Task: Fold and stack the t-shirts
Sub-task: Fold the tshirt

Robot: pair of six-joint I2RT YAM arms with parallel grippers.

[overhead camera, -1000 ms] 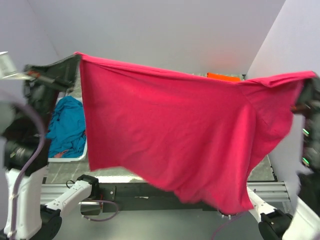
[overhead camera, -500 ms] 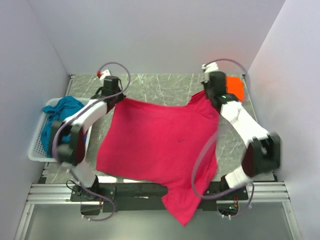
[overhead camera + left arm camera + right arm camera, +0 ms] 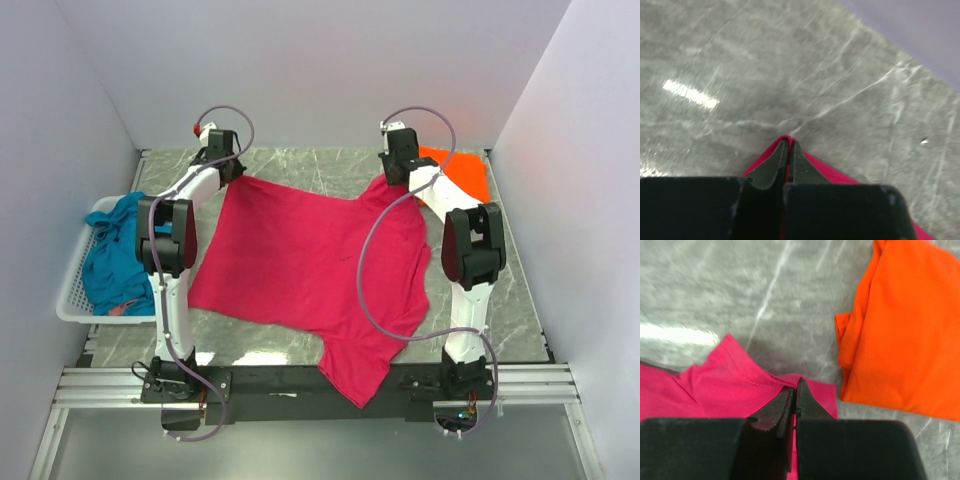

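1. Magenta-pink t-shirt [image 3: 310, 265]: lies spread open across the middle of the top view on the grey marbled table [image 3: 300, 165]. One lobe of cloth extends past the table's near edge at bottom centre.
2. Left gripper [image 3: 788, 146]: sits at the shirt's upper-left corner. In the lower centre of the left wrist view, its fingers are pressed together with a thin pink edge pinched between them.
3. Right gripper [image 3: 795, 387]: sits at the shirt's upper-right corner. In the lower centre of the right wrist view, its fingers are clamped on a hemmed pink fold.
4. Orange t-shirt [image 3: 900, 335]: folded flat on the table at the upper right of the top view, just beside the pink corner held by the right gripper.
5. Teal-blue t-shirt [image 3: 118, 255]: crumpled inside the white lattice basket [image 3: 72, 308] at the left edge of the top view.
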